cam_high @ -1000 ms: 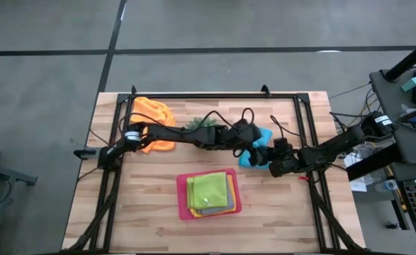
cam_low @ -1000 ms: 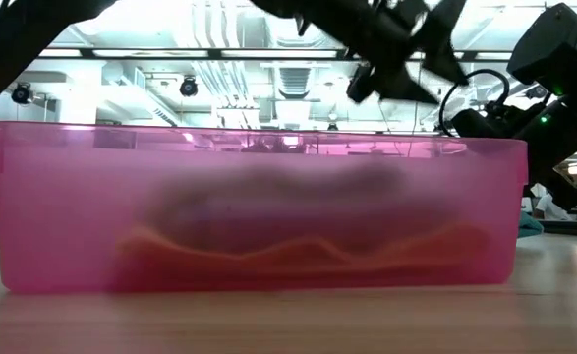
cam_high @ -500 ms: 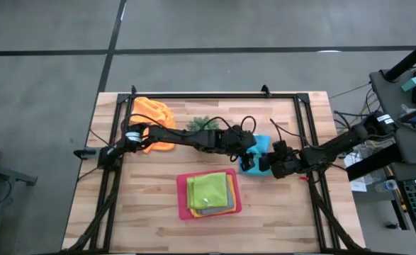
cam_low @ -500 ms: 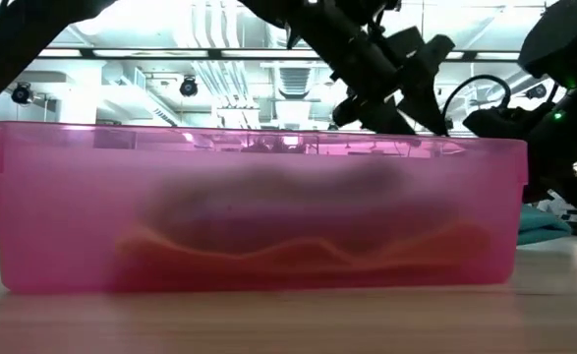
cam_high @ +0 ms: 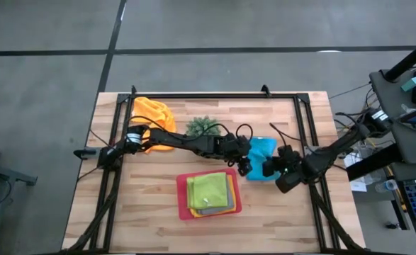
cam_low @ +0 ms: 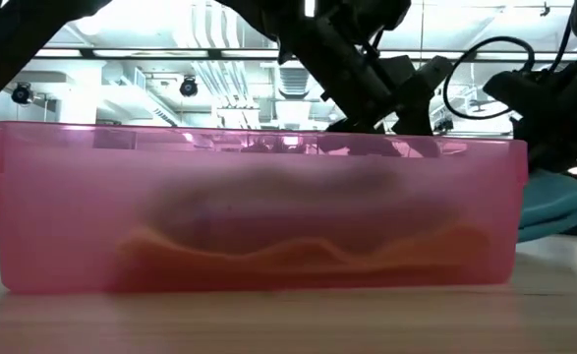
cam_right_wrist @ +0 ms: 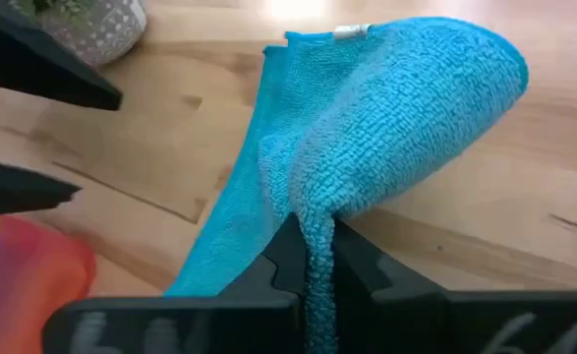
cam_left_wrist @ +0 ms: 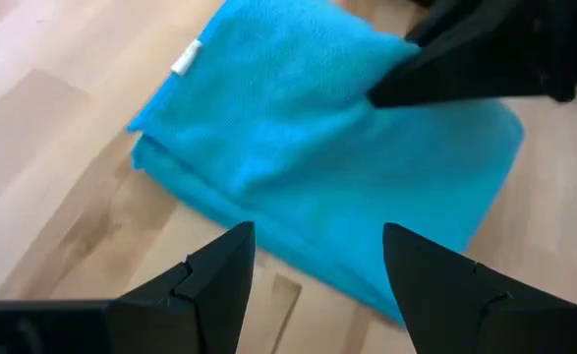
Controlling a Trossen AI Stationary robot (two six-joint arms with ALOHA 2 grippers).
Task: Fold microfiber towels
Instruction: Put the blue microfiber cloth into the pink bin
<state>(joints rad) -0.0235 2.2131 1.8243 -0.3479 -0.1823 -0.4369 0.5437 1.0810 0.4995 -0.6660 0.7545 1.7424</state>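
Observation:
A light blue towel (cam_high: 261,149) lies folded on the wooden table, right of centre. My right gripper (cam_right_wrist: 313,258) is shut on it at its near side. My left gripper (cam_left_wrist: 313,285) hangs open just over the towel's left edge (cam_left_wrist: 200,187), one finger on either side of that edge, apart from it. A lime green towel (cam_high: 209,190) tops a folded stack in the pink tray (cam_high: 182,205). An orange towel (cam_high: 154,113) lies crumpled at the far left. My right gripper pinches a bunched fold of the blue towel (cam_right_wrist: 316,228) between its two fingers, several layers thick. The fingers slant down from the table's right. The pinched part is raised into a hump (cam_right_wrist: 416,108); the towel's left part (cam_right_wrist: 239,226) lies on the table.
A small spiky green plant (cam_high: 203,127) in a grey pot stands just far-left of the blue towel. The pink tray (cam_low: 259,206) sits near the front edge and fills the low view. Black frame rails (cam_high: 310,142) run along the table's sides and far edge.
My left gripper has sunk and come toward the table's near edge, down over the blue towel's left edge, staying open. My right gripper has kept shut and drawn its pinched fold up and a little to the right, so that side of the towel now stands raised.

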